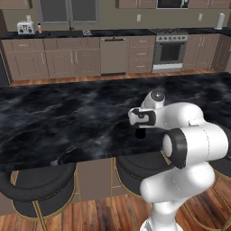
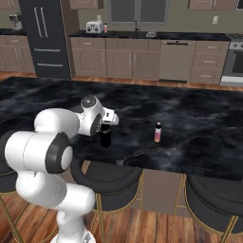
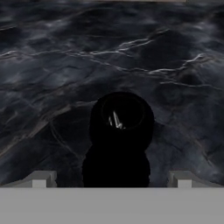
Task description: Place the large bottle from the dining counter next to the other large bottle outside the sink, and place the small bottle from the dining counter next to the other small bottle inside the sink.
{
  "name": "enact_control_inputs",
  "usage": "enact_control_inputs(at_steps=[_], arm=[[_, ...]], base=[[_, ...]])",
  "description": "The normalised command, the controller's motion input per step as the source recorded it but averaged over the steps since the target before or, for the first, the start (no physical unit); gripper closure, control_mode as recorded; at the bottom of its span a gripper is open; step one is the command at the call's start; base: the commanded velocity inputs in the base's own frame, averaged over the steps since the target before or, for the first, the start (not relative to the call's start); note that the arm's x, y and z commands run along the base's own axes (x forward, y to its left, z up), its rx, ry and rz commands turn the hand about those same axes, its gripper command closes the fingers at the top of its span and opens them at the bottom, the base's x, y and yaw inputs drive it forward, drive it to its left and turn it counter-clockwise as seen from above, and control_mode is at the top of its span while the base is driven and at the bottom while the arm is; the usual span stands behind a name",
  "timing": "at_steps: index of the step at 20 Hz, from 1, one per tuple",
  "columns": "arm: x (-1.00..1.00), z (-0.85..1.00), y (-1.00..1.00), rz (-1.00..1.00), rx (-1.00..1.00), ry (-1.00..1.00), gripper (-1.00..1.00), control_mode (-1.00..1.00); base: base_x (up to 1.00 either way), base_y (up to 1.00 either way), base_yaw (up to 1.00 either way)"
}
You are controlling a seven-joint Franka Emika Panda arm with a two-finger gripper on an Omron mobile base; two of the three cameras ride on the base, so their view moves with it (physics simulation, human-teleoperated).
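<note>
1. Hand view was aimed at a slant down on the large black bottle [image 3: 119, 140], its cap seen from above; the two fingers [image 3: 111, 179] were spread fully wide on either side of it, nothing held.
2. Bottle was seen upright on the dining surface [image 2: 190, 118], near the stool-side edge, right under the hand [image 2: 110, 116] in the right base view.
3. Risk judged: a descent slightly off centre could have let one fingertip land on the cap or shoulder, and the tall narrow bottle could have been tipped.
4. Risk judged: glossy rounded body, so a grip taken too high on the neck could have slipped or let the bottle swing.
5. Risk judged: a toppled bottle so close to the edge could have rolled off onto the stools [image 2: 107, 182].
6. Small pink bottle [image 2: 157, 132] was standing well apart to the right; a wide swing-out could have clipped it.
7. Sink worktop [image 2: 142, 34] with the other large bottle [image 2: 105, 27] was far behind, so a long carry was expected.
</note>
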Motion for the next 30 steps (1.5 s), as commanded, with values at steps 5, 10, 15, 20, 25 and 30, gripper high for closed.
enact_control_inputs(at_steps=[5,10,15,20,25,30], arm=[[0.17,-0.09,0.0,0.0,0.0,0.0,-1.0,-1.0],[0.18,-0.1,0.0,0.0,0.0,0.0,-1.0,-1.0],[0.24,-0.09,0.0,0.0,0.0,0.0,1.0,-1.0],[0.07,-0.01,-0.01,0.0,0.0,0.0,1.0,-1.0],[-0.08,0.06,0.0,0.0,0.0,-0.05,1.0,-1.0],[-0.23,0.24,0.0,0.0,0.01,-0.11,1.0,-1.0]], base=[[0.0,0.0,0.0],[0.0,0.0,0.0],[0.0,0.0,0.0],[0.0,0.0,0.0],[0.0,0.0,0.0],[0.0,0.0,0.0]])
